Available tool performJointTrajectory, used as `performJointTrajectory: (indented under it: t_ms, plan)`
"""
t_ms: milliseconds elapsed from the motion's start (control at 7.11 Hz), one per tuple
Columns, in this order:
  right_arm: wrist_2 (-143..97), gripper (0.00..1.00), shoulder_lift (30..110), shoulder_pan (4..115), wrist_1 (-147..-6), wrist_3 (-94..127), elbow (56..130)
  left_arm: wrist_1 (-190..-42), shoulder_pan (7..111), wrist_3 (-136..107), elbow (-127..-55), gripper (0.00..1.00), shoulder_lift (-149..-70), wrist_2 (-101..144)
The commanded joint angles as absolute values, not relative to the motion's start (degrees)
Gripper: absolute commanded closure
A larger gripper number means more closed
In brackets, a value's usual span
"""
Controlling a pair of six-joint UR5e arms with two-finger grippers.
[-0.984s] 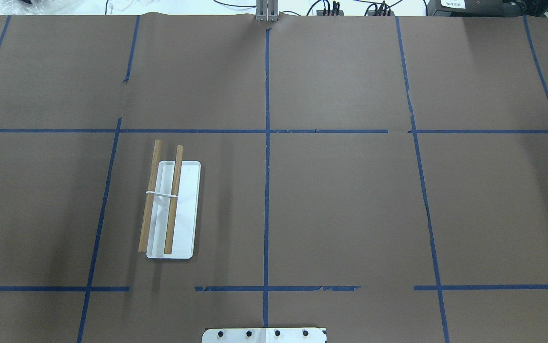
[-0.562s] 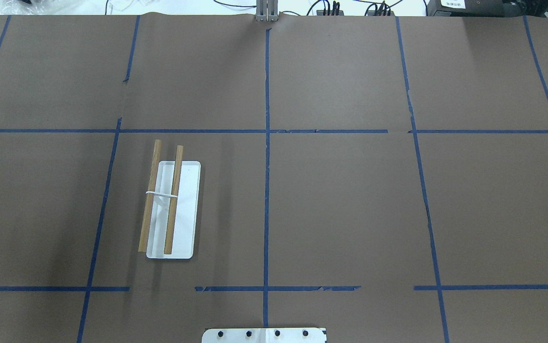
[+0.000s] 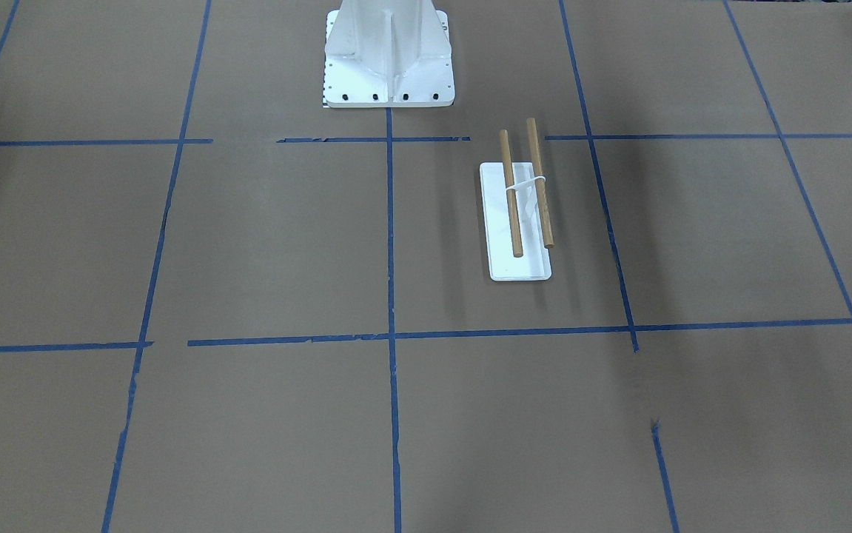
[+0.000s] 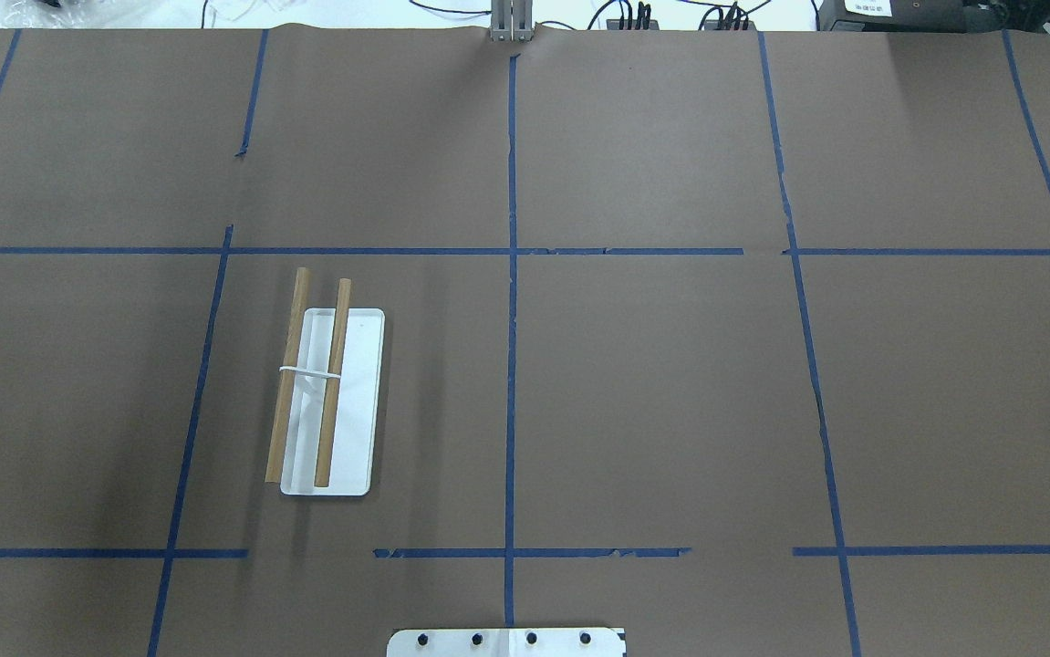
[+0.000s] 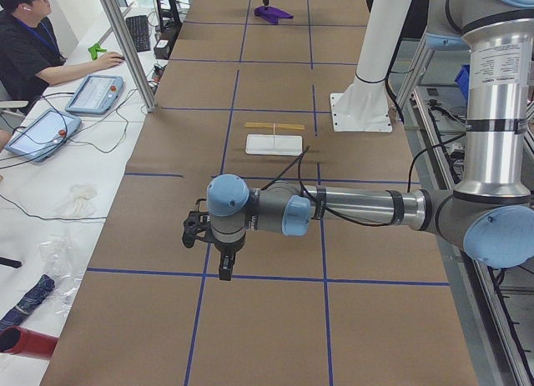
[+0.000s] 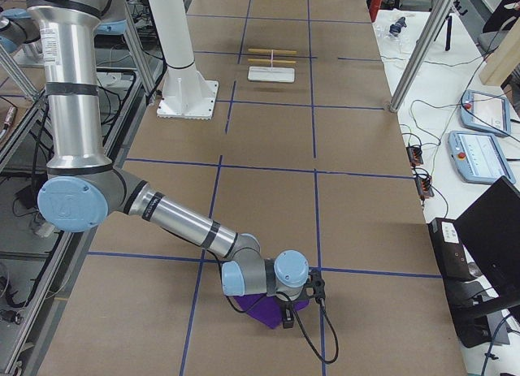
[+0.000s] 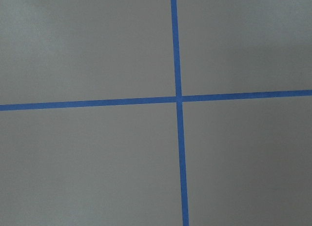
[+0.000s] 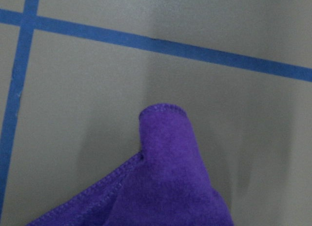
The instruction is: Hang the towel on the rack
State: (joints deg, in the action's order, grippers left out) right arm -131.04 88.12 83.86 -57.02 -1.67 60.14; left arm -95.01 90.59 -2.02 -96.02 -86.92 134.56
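Two end effectors, neither plain enough to judge how far open. Left end effector (image 5: 223, 269): hanging over the worktop (image 5: 275, 328) toward its left end, above a tape crossing (image 7: 179, 98), pointing down, clear of the surface; caught only from the side, so cannot tell how far open. Right end effector (image 6: 288, 317): down at the worktop's opposite end, pressed close on the towel (image 6: 262, 309); fingers not clamped on the fabric, though cannot tell how far open. Towel: deep purple, bunched in a heap on the brown paper just beside another such crossing, one stitched corner curled upward in the right wrist view, well apart from the rack (image 4: 356, 411). Rack: standing on its flat white base on the robot's left half of the worktop, both wooden dowels parallel, tied by a white crosspiece atop the upright. Pedestal (image 3: 387, 59): white, bolted down at the robot's edge, near the rack's closer end. Operator (image 5: 25, 36) seated beside the worktop, one hand at a tablet (image 5: 93, 94).
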Motion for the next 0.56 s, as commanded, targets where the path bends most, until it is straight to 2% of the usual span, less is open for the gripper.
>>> performJointTrajectory:
  t_ms: [0, 141, 281, 422]
  plan:
    - [-130.96, 0.01, 87.37, 82.88, -57.04, -1.67, 58.45, -95.01, 90.62, -2.02, -96.5, 0.0, -86.92, 134.56]
    - [-131.04, 0.59, 87.36, 82.88, -57.04, -1.58, 58.62, -95.01, 90.62, -2.02, -96.59, 0.0, -86.92, 134.56]
    - [-131.04, 1.0, 87.28, 82.79, -57.04, -2.02, 59.23, -95.01, 90.62, -2.02, -96.59, 0.0, -86.92, 134.56]
    - [-131.13, 1.0, 87.28, 82.88, -57.04, -2.11, 59.67, -95.01, 90.62, -2.02, -96.59, 0.0, -86.92, 134.56]
